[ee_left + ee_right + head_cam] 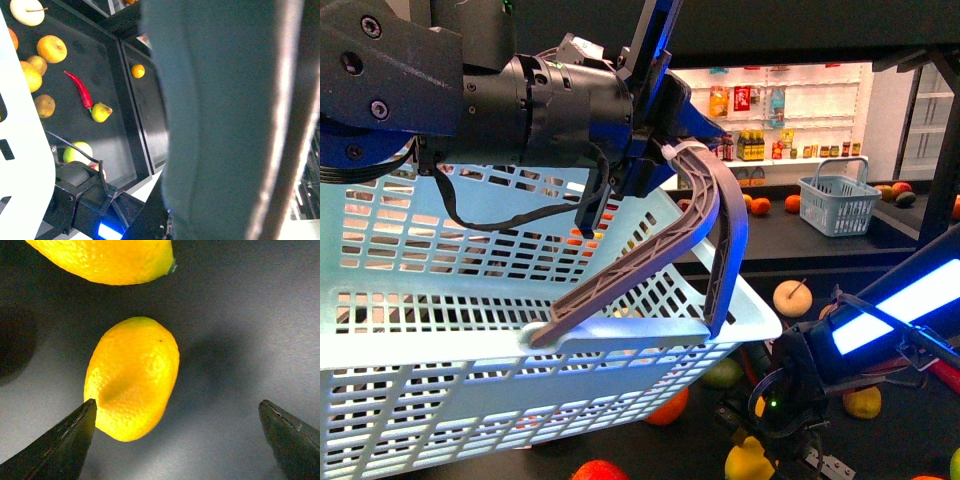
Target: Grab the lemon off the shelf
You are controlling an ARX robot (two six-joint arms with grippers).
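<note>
Front view: our left claw (665, 150) is clenched on the basket handle (722, 230). Left wrist view shows that handle, close and blurred. Right wrist view: our right claw (177, 405) gapes over the lemon (132, 377) on the dark table (240, 315). The lemon lies off-centre beside one finger (60, 445), so it could roll aside as we close.

Finishes recorded: fruit, shelf surface, basket.
The lemon (131, 377) skin is noted as finely pitted with a soft sheen; the shelf (240, 315) is matt and dark. The basket (440, 272) is smooth pale plastic; the basket handle (728, 240) is matt grey plastic.
</note>
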